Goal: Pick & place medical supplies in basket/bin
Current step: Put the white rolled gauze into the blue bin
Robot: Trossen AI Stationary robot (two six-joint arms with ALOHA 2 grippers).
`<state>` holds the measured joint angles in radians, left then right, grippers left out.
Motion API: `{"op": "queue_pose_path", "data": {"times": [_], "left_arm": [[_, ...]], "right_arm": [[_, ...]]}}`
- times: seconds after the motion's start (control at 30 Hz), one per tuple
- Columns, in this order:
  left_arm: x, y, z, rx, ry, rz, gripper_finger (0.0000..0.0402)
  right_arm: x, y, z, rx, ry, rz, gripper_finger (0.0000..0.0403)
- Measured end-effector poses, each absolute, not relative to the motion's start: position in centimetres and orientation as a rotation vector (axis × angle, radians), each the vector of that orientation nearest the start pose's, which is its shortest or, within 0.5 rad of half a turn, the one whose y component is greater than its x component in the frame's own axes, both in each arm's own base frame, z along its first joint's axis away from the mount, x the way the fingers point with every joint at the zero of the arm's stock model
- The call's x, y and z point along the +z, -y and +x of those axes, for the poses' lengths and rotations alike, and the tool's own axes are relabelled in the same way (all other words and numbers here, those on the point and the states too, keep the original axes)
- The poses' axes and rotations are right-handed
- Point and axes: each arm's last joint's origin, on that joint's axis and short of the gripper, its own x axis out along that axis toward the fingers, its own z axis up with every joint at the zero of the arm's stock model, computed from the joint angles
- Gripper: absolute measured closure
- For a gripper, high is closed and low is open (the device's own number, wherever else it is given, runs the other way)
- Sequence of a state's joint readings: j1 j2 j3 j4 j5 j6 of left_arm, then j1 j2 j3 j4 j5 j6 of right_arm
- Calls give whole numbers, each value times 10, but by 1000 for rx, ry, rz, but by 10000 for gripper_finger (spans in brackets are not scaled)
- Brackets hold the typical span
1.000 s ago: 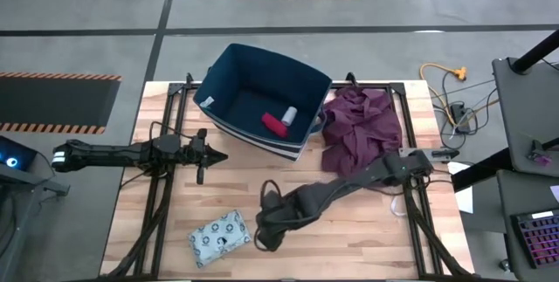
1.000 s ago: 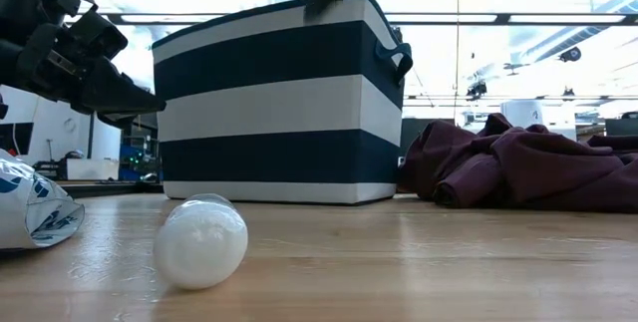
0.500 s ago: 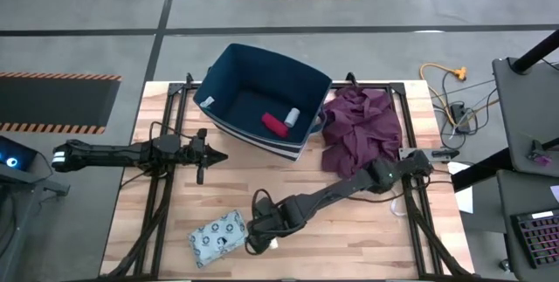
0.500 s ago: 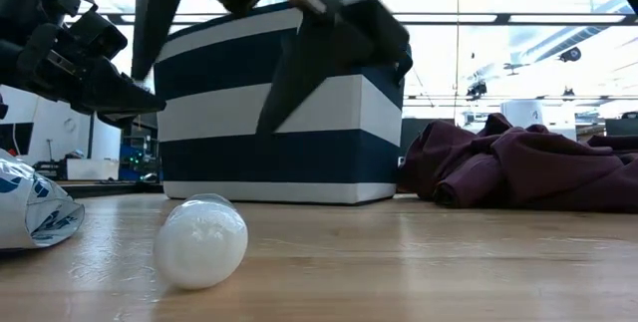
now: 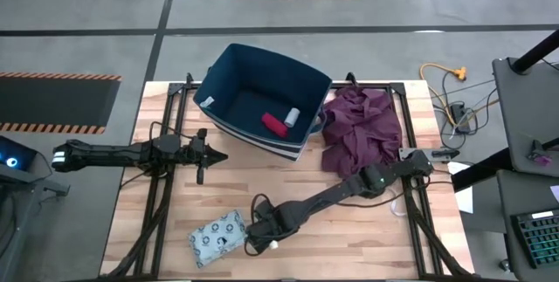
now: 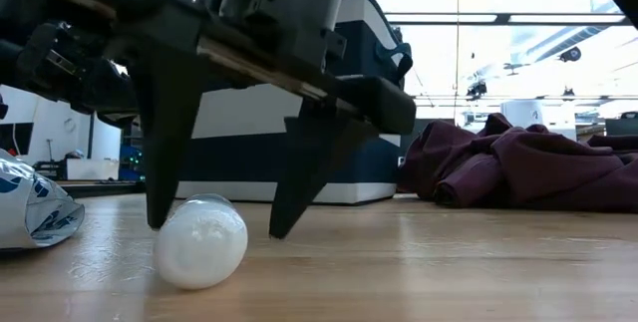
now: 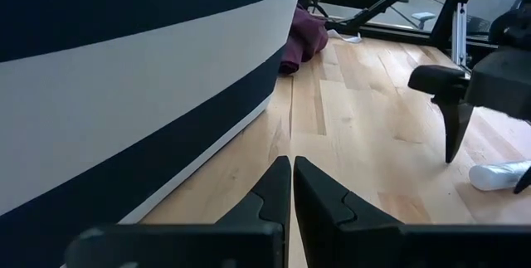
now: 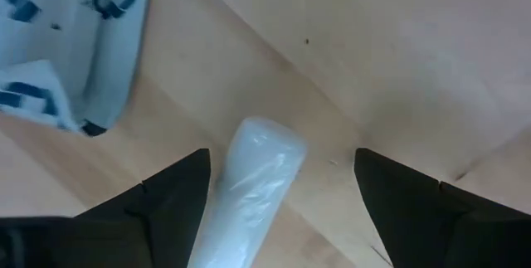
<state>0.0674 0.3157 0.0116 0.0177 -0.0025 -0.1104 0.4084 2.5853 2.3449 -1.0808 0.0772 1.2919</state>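
Between the spread fingers of the right hand (image 6: 214, 227), the short white stick (image 6: 200, 241) is seen lying on the surface (image 6: 419, 262), not yet gripped. It looks light and slippery (it may roll), so its middle should be pinched.

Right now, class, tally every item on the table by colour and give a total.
Red: 1, roll
White: 2, roll, stick
Grey-blue: 1, packet
Navy: 1, bin
Maroon: 1, cloth
Total: 6
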Motion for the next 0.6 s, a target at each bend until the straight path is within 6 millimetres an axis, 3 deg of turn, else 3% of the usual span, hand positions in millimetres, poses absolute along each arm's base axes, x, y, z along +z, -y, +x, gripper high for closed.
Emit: {"op": "queue_pose_path", "data": {"times": [0.2, 0.4, 0.6], "left_arm": [[142, -8, 113, 85, -282, -119, 402], [142, -8, 113, 85, -282, -119, 402], [142, -8, 113, 85, -282, -119, 402]], "right_arm": [[145, -204, 476, -577, -1257, 755, 165], [150, -199, 472, -559, -1331, 717, 265], [174, -187, 470, -500, -1342, 680, 364]]}}
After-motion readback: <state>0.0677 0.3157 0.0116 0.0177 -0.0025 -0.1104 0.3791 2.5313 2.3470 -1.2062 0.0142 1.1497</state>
